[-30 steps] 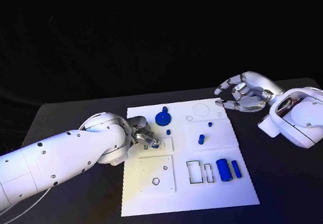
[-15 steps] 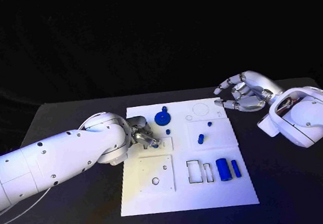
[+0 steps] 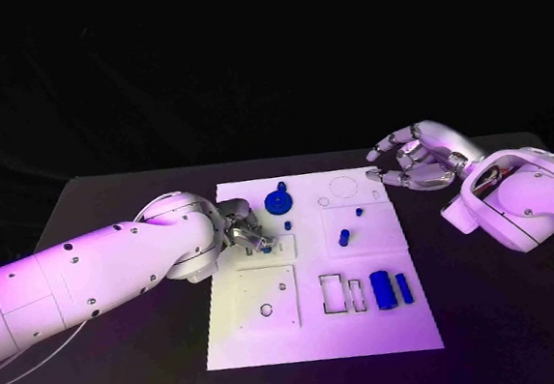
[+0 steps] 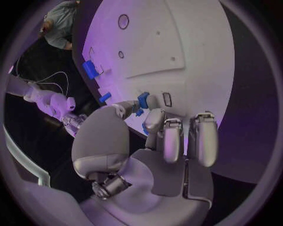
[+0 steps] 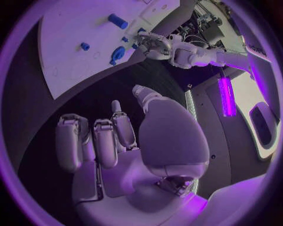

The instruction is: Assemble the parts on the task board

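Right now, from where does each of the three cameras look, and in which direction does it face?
Head view: from the robot's head, down onto the task board; both arms reach in.
Left wrist view: behind the left hand, facing the board, where its fingers pinch a small blue part.
Right wrist view: behind the right hand, held beside the board, holding nothing.
Shared: all three show the board; the right wrist view also shows the left hand.

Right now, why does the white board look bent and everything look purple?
Head view: purple light washes the left arm and the task board, whose edges stay straight. Left wrist view: the fisheye lens bends the board's edges round the left robot hand. Right wrist view: the same curving, purple over the right robot hand, and a bright strip of light glares at one side.
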